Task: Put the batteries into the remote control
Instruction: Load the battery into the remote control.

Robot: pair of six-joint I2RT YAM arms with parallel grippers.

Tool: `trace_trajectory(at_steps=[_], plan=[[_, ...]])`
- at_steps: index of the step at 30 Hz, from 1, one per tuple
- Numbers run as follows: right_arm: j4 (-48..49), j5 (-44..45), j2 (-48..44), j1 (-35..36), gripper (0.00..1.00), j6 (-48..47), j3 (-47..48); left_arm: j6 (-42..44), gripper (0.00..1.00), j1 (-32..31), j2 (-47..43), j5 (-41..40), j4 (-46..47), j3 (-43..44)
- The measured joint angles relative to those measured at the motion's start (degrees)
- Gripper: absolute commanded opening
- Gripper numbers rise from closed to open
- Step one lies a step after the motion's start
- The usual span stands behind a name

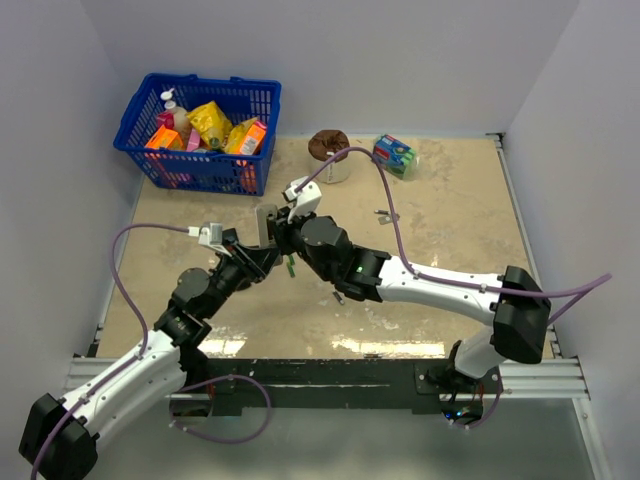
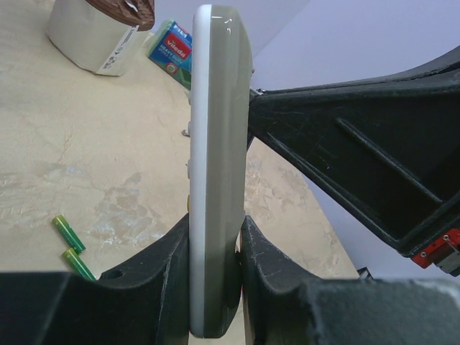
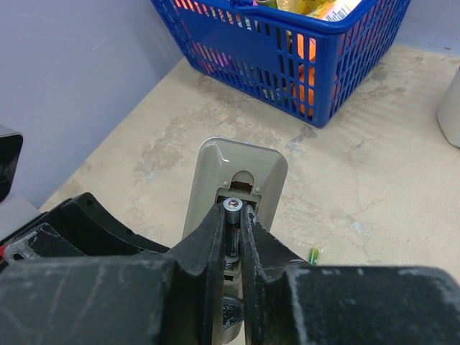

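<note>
My left gripper (image 2: pixel 214 241) is shut on the remote control (image 2: pixel 215 136) and holds it upright above the table, edge-on in the left wrist view. In the right wrist view the remote's grey back (image 3: pixel 241 167) faces me with its battery compartment open. My right gripper (image 3: pixel 233 215) is shut on a dark battery (image 3: pixel 232 207), its silver end up, held lengthwise in the compartment opening. In the top view both grippers, left (image 1: pixel 258 252) and right (image 1: pixel 287 236), meet at the remote (image 1: pixel 266 224) mid-table. Other batteries are on the table.
Two green batteries lie on the table below the remote; one shows in the right wrist view (image 3: pixel 314 254). A blue basket (image 1: pixel 200 130) of packets stands back left. A brown-lidded white cup (image 1: pixel 329 156) and a sponge pack (image 1: pixel 396 155) stand at the back.
</note>
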Motion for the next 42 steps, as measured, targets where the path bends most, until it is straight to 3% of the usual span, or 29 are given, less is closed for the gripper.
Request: trace_trajectory(at_steps=[3,42], plan=[[0.07,0.33,0.46,0.11,0.19,0.46,0.0,0.57,0.0,0.02,0.09,-0.35,-0.76,0.15],[-2.91,5.64,1.57,0.22,0.31,5.14,1.49,1.77,0.0,0.26,1.95,0.94,-1.84,2.12]])
